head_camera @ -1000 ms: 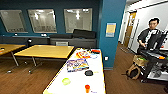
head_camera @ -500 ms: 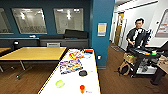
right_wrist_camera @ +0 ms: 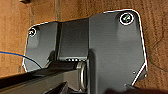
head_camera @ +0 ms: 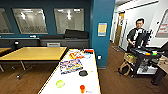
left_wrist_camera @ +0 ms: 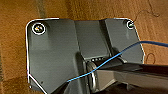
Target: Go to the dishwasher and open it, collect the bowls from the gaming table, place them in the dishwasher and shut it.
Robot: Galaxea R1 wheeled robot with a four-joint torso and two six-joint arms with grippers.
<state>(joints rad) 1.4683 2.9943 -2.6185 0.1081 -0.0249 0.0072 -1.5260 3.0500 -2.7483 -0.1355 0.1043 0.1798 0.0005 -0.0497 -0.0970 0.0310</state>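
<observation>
One long white counter (head_camera: 75, 80) carries a colourful box (head_camera: 70, 66), a dark disc (head_camera: 83, 73), a green item (head_camera: 60, 83) and an orange cup (head_camera: 82, 88); contents unclear. Beside a blue pillar (head_camera: 102, 32), a person (head_camera: 137, 35) stands at a cart (head_camera: 146, 60). I cannot tell either gripper's state or the dishwasher's place.

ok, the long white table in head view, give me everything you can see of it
The white table is long and narrow with a yellowish edge, running away from the camera toward the teal pillar. It stands on brown wood-look floor, beside a wooden table. On its top lie a colourful printed sheet, a dark round item, a green item, an orange one and more bright things at the far end.
</observation>
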